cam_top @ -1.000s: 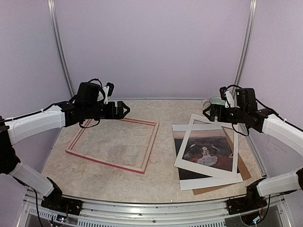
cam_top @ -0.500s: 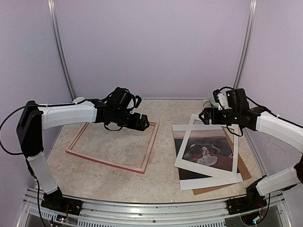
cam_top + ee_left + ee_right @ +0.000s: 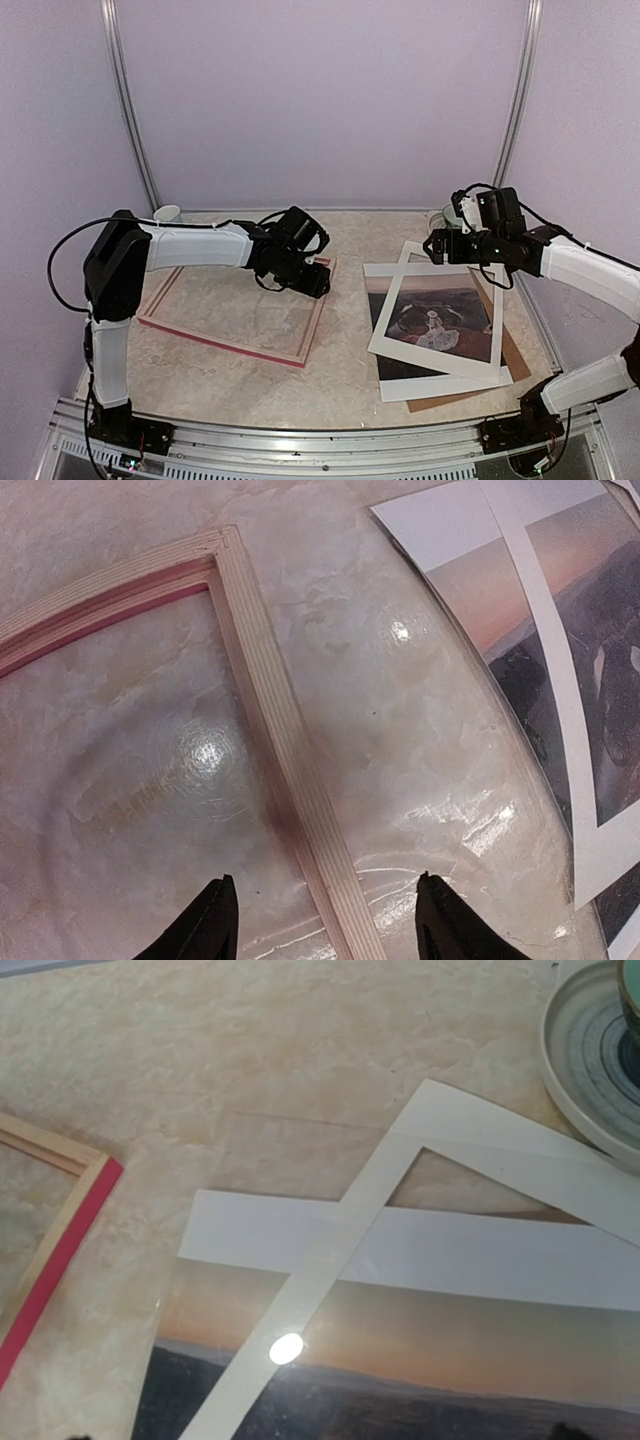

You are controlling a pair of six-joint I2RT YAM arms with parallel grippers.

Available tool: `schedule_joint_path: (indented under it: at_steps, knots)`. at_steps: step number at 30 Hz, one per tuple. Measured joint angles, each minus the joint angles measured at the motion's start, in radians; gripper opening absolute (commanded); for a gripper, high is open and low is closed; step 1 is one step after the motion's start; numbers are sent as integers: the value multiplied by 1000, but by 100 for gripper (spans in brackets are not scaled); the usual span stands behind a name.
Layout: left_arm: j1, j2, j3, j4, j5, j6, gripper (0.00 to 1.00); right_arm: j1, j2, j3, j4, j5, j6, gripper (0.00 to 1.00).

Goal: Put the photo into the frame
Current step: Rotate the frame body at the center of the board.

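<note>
**Frame back-up at the left of the worktop [image 3: 230, 370], photo covered at the right**

The frame [image 3: 225, 342] lies pale wood side up toward the worktop's left edge, which we judge suits loading from behind. The photo [image 3: 435, 300] lies face up toward the right edge, well apart from it and under the skewed white mat [image 3: 320, 1280]. We judge that the mat must come off first. Our left claw [image 3: 328, 920] straddles the frame's right rail, fingers parted and gripping nothing. The right claw [image 3: 438, 248] hovers empty and wide open over the mat's far corner.

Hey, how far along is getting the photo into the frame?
Nothing is finished. The left pincer straddles the right rail of the frame, jaws apart, no grip yet. The photo lies beside the frame under the white mat, so uncovering it and placing it remain.
</note>
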Motion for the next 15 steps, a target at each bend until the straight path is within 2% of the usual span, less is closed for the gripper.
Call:
schedule_joint_path:
  at_steps: [8,15]
  knots:
    - [0,58,23,-5,12,5,55,2,0,-3,1,1,-8,99]
    - [-3,90,23,-9,37,4,47,2,0,-5,2,1,-12,99]
